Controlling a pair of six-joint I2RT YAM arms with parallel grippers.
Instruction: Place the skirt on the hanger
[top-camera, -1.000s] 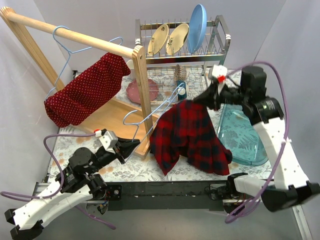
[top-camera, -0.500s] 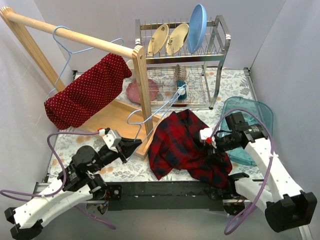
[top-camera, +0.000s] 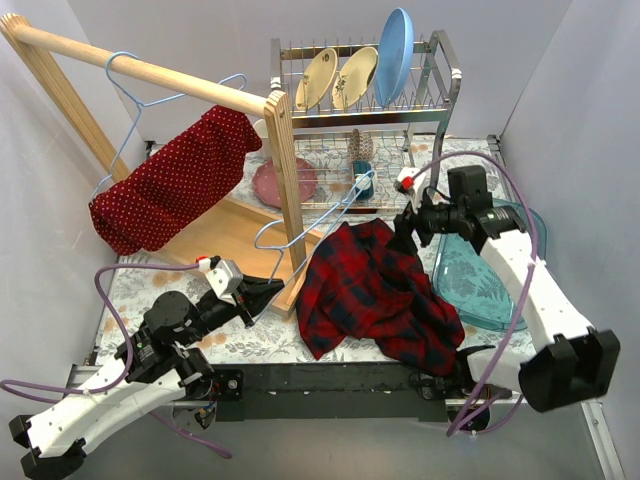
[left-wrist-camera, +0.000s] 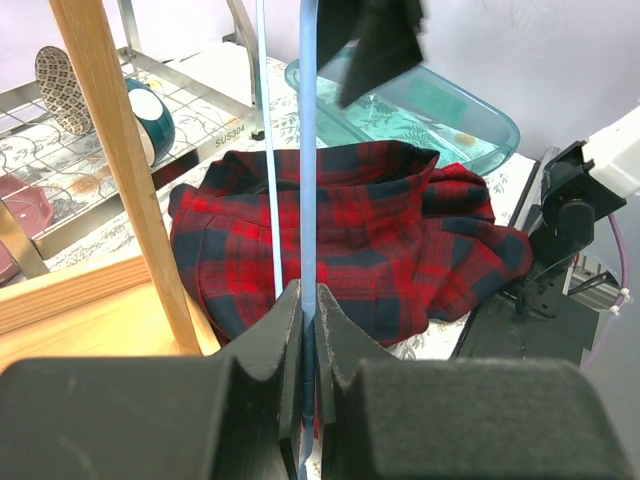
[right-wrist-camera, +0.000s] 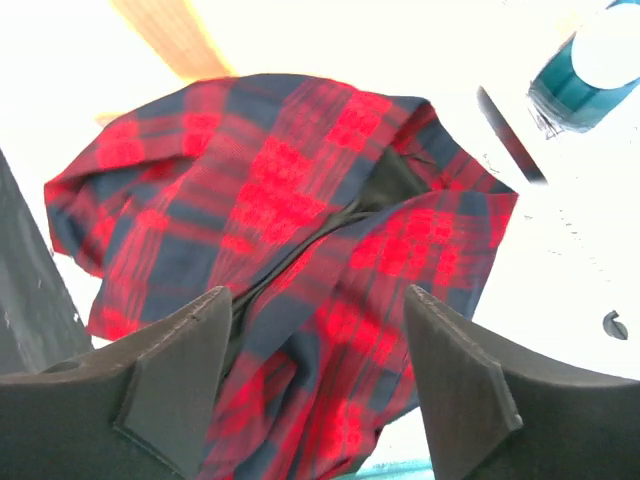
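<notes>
The red polka-dot skirt (top-camera: 170, 185) hangs draped on a light blue hanger (top-camera: 122, 75) hooked over the wooden rail. My left gripper (top-camera: 272, 291) is shut on the wire of a second light blue hanger (top-camera: 300, 225), which leans by the rack's post. The left wrist view shows that hanger wire (left-wrist-camera: 308, 150) pinched between the jaws (left-wrist-camera: 308, 300). My right gripper (top-camera: 405, 232) is open and holds nothing, hovering over the far edge of a red-and-dark plaid shirt (top-camera: 372, 290). The right wrist view shows the plaid shirt (right-wrist-camera: 290, 220) below the spread jaws (right-wrist-camera: 317, 295).
The wooden clothes rack (top-camera: 283, 170) stands on a board at the left. A metal dish rack (top-camera: 440, 95) with plates and a blue bowl is at the back. A pink plate (top-camera: 268, 185) and a teal cup (top-camera: 363, 183) sit under it. A teal tray (top-camera: 490, 275) lies at the right.
My right gripper has opened and let go of the plaid shirt, which dropped into a heap on the table. The right arm dipped low, then rose toward the dish rack. The left arm stayed still.
</notes>
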